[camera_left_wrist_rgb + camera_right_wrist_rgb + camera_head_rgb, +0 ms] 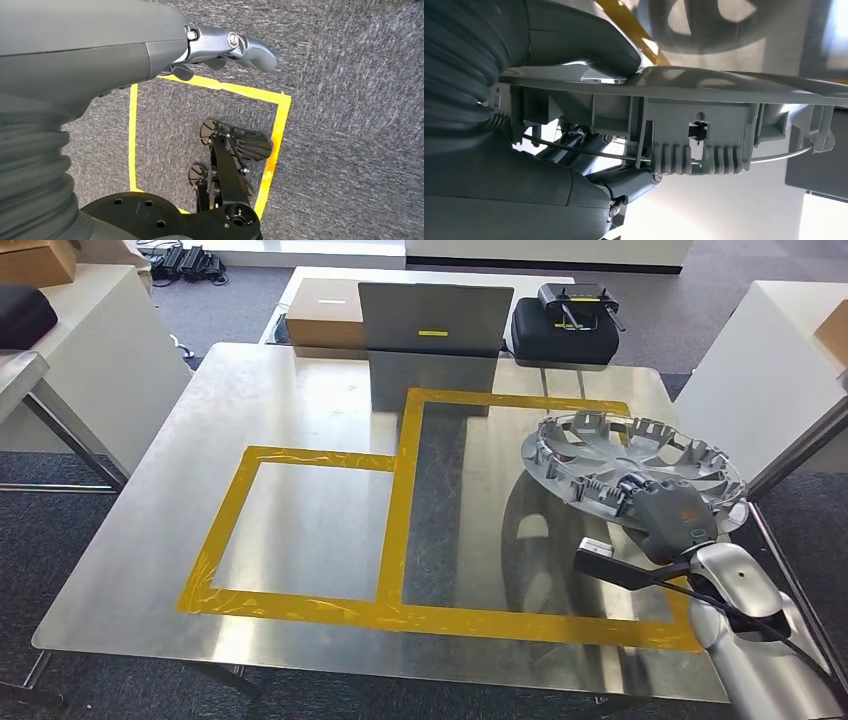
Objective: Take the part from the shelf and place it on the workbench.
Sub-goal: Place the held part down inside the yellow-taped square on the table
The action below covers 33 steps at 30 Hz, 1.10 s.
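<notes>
Grey carpet [640, 325] covered floor, yellow tape square [277, 125] stuck on it. White tables [95, 350] flanked shiny metal bench [300, 400]. Cardboard box [325, 315] and black case [560, 335] sat beyond.

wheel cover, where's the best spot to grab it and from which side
Grip the wheel cover by its rim, coming from the edge nearest the robot, as the right hand does now. It is a wide, shallow disc with its clip-lined inside facing up, so the thin rim is what the fingers and thumb can close across; the right wrist view shows the rim clamped between them.
</notes>
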Available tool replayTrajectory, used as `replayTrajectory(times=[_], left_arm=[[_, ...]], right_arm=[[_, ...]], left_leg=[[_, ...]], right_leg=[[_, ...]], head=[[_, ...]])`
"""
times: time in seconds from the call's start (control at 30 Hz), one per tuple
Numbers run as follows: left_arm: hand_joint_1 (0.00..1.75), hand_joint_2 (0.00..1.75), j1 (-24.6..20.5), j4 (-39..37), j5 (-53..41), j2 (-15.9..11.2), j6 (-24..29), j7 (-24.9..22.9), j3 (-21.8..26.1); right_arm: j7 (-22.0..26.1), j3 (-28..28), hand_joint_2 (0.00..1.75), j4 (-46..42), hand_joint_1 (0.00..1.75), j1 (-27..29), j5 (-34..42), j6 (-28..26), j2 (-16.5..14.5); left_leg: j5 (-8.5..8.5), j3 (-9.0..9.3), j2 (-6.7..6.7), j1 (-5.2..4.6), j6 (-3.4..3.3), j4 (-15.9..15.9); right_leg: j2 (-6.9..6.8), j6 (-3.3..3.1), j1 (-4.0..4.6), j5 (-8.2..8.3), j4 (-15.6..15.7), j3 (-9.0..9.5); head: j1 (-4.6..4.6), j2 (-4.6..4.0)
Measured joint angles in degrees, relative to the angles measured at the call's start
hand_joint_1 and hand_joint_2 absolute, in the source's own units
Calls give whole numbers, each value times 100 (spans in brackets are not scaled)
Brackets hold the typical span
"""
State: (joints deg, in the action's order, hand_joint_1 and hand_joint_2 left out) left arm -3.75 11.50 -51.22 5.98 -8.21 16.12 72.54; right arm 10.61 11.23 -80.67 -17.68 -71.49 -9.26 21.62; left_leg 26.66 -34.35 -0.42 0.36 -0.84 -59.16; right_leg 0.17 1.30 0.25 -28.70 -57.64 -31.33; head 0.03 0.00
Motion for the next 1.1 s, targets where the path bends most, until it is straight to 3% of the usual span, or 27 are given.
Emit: replayTrajectory(times=[0.37, 1.1], left_arm=[[0, 175, 15, 0, -98, -1, -1, 2, 0], [0, 175, 25, 0, -199, -12, -9, 192, 0]], right_arm=[[39, 572, 175, 607, 175, -303, 163, -112, -203], [140, 990, 175, 897, 175, -531, 539, -92, -289]], left_leg=[[0, 1, -6, 0, 1, 2], [-3, 7, -5, 0, 6, 3]], right_leg=[[-6, -7, 0, -5, -1, 0], [-5, -9, 0, -5, -3, 3]], head=[[1, 0], [1, 0]])
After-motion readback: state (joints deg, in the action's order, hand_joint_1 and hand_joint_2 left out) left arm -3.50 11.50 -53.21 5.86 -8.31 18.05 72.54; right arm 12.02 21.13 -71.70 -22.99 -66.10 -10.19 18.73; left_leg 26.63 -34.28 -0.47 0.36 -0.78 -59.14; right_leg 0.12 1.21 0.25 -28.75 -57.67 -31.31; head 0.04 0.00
